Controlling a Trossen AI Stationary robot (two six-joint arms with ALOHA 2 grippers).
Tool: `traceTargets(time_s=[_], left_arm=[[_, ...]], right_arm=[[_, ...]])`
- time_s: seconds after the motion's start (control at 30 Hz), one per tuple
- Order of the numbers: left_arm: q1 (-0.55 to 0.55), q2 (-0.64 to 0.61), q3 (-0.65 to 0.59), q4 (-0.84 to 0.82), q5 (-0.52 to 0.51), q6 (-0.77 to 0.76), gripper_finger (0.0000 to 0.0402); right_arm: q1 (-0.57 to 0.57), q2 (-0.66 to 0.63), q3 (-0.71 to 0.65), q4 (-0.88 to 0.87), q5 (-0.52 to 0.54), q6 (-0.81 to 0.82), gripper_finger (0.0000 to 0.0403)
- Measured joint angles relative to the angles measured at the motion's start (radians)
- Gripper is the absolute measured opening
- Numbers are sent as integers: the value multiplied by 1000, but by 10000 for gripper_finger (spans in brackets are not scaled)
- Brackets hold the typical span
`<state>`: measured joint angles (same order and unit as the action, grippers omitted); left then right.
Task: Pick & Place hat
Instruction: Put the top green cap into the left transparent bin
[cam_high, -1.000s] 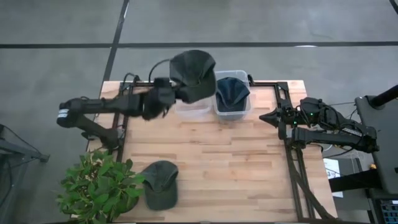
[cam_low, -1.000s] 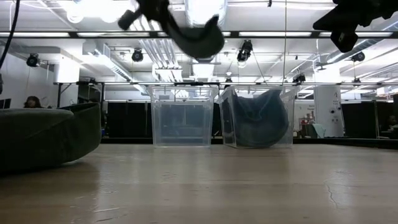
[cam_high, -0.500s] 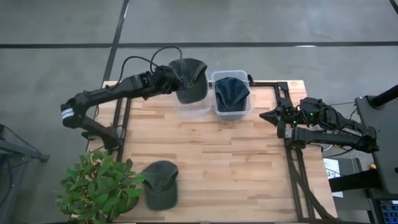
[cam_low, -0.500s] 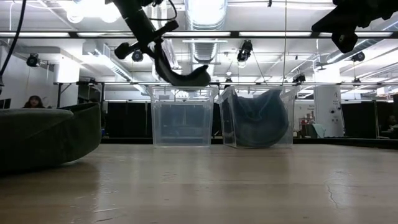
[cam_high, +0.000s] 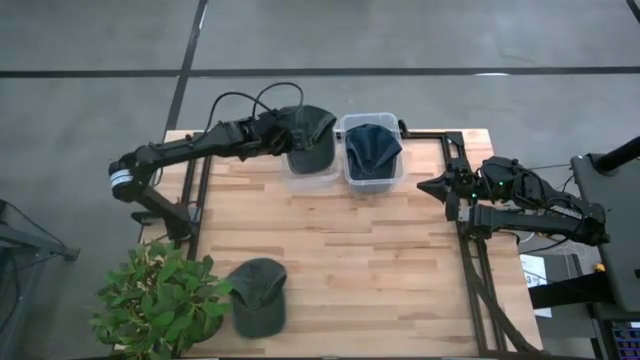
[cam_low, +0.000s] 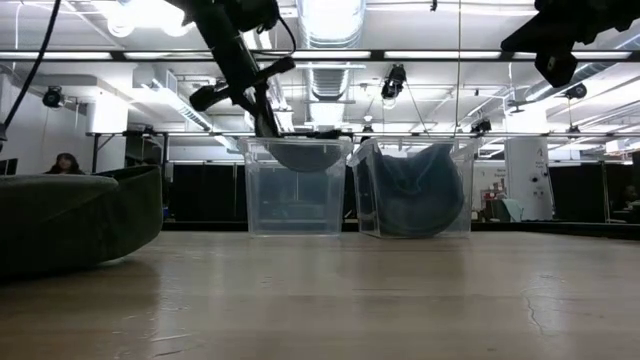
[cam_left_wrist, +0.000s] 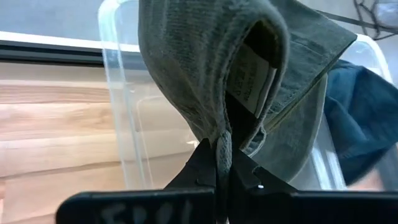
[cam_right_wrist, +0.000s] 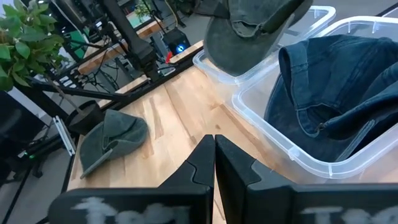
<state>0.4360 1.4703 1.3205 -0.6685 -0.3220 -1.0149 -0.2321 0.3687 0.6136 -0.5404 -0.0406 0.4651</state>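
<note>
Pale wooden planks make up the table, which stands on a grey floor, with two clear plastic bins side by side at its far edge. At that far edge, the left gripper holds a dark green hat over the left-hand clear bin; in the left wrist view its two fingers are pressed together on a fold of the hat's fabric, which rises from the fingertips and drapes over the bin's rim. From table height, the hat's brim hangs just inside the top of that bin, while the gripper sits above it. The neighbouring bin holds a dark blue hat. A second green hat lies flat on the near left part of the table, just beside a potted plant. The right gripper waits at the right edge of the table, well apart from both bins, its fingers closed against each other and empty.
</note>
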Motion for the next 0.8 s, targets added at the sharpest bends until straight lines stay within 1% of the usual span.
traceTargets(time_s=[0.17, 0.4, 0.8], left_arm=[[13, 25, 0, 2, 24, 0, 4], [14, 27, 0, 3, 27, 1, 30], [14, 27, 0, 3, 27, 12, 33]], right_arm=[[0, 0, 0, 0, 1, 31, 9], [0, 0, 0, 2, 18, 41, 9], [0, 0, 0, 4, 18, 41, 9]])
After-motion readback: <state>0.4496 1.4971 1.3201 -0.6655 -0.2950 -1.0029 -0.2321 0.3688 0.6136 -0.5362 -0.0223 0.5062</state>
